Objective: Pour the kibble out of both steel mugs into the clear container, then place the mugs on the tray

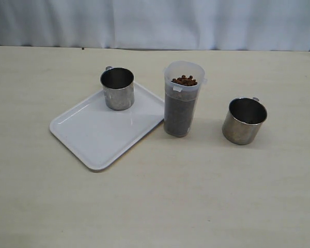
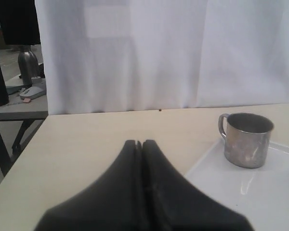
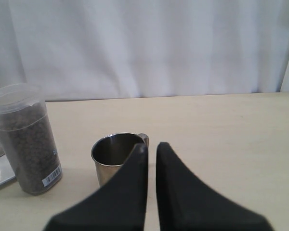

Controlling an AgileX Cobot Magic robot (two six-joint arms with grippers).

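Pouring looks done: clear container (image 1: 182,111) holds kibble (image 1: 185,80) up near its rim, and both mugs look empty. One steel mug (image 1: 117,89) stands on the tray (image 1: 93,139). Second steel mug (image 1: 244,120) sits on the worktop (image 1: 196,196), right of the container. Next: right gripper (image 3: 151,145), jaws together on nothing, must open and grip that mug. Left gripper (image 2: 139,142) jaws together too, empty.

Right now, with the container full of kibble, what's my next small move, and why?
Probably open the right end effector and ease it toward the steel mug on the table. That mug looks empty, the clear container holds the kibble, the other steel mug already stands on the white tray, and the jaws are shut.
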